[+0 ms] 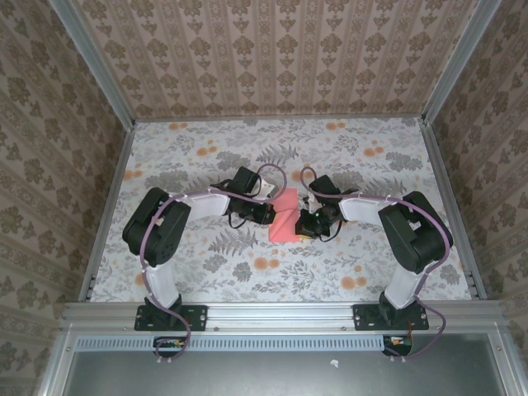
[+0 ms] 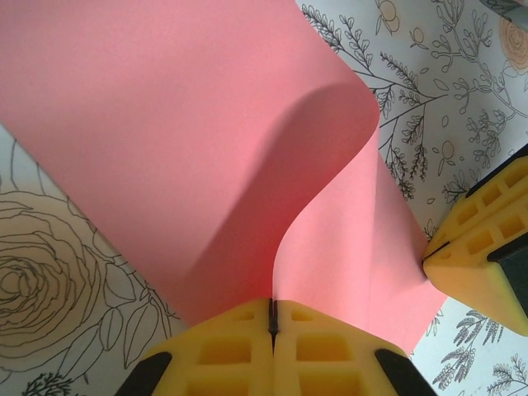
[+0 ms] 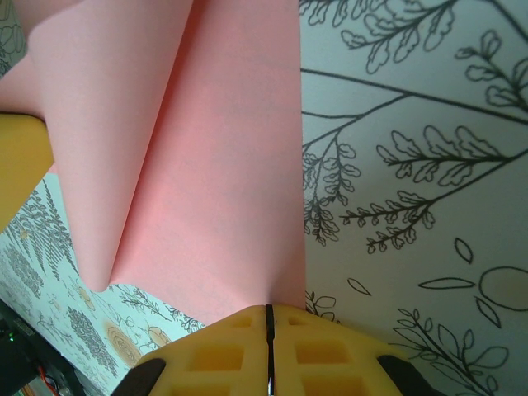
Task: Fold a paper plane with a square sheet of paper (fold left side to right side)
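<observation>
The square sheet of paper (image 1: 286, 216) is pink-red and lies mid-table, with its left side lifted and curling over toward the right. In the left wrist view my left gripper (image 2: 272, 307) is shut on the sheet's (image 2: 165, 124) raised edge, which runs into the seam between the yellow fingers. My left gripper (image 1: 268, 214) sits at the sheet's left, my right gripper (image 1: 307, 223) at its right. My right gripper (image 3: 268, 309) is shut, its tips resting on the near right corner of the flat part of the sheet (image 3: 223, 165). A paper plane is out of view.
The table (image 1: 198, 272) has a floral-printed surface with small orange flowers, walled by patterned panels on three sides. Both arms bend inward and nearly meet at the sheet. One yellow finger (image 2: 474, 256) of the right gripper stands close at the sheet's right edge in the left wrist view.
</observation>
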You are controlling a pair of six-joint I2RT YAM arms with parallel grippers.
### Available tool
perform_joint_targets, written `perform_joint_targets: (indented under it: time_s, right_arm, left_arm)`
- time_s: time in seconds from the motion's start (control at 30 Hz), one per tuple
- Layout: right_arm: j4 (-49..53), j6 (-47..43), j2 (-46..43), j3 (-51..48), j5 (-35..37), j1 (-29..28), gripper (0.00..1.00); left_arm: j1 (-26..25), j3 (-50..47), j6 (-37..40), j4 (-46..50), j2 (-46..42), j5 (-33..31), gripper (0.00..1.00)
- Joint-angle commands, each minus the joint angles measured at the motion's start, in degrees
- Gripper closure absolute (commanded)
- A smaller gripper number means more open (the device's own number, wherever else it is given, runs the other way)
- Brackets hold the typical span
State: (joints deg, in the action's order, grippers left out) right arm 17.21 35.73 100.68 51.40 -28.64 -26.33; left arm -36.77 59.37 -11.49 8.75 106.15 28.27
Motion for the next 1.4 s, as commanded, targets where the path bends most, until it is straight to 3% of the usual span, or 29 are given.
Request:
perform_joint_targets:
  time_s: [0.0, 1.37]
  right_arm:
    - [4.58, -1.01, 1.88, 0.10, 3.37, -0.37, 0.92]
    - [5.70, -1.52, 2.42, 0.92, 3.85, -0.39, 0.92]
  left_arm:
    - [-0.32, 1.75, 2.08, 1.13, 1.16, 0.17, 0.94]
    - [-1.55, 1.04, 4.80, 0.64, -1.68, -2.96, 0.92]
